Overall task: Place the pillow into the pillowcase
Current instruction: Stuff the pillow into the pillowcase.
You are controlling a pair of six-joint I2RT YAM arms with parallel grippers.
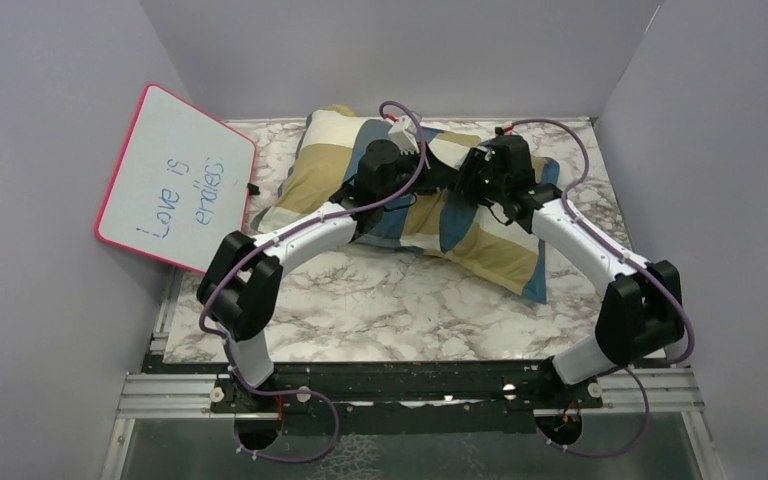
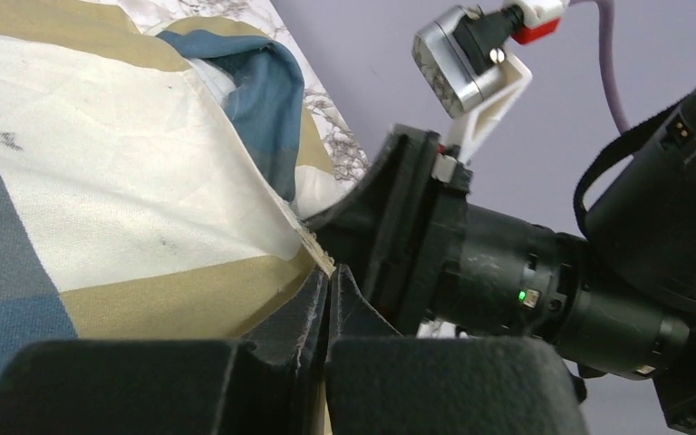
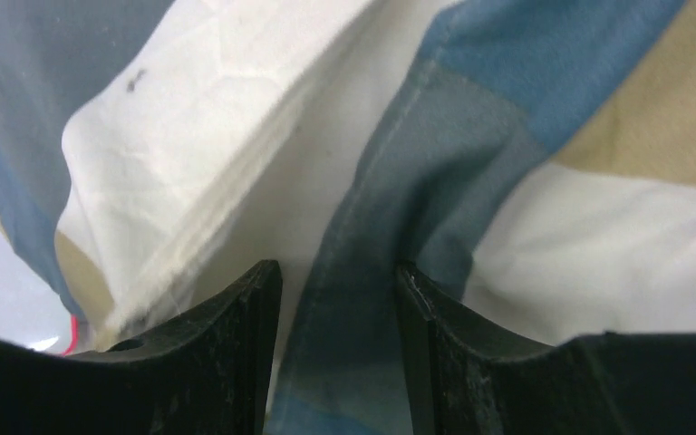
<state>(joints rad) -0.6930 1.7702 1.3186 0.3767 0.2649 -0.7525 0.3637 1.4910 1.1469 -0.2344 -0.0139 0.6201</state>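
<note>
Toward the far edge of the surface (image 1: pixel 380 300), the left end effector (image 2: pixel 326 276), clamped, pinches the hem of the pillowcase (image 1: pixel 480 235). The right end effector (image 3: pixel 337 270) gapes astride a blue fold (pillow (image 3: pixel 331 181) apparently mostly inside). Best next: grip hem only, pull evenly.

We see the left gripper (image 2: pixel 328 299) clamped on the pillowcase (image 2: pixel 127 208) hem at six o'clock; the right arm (image 2: pixel 526 272) sits at three o'clock.
</note>
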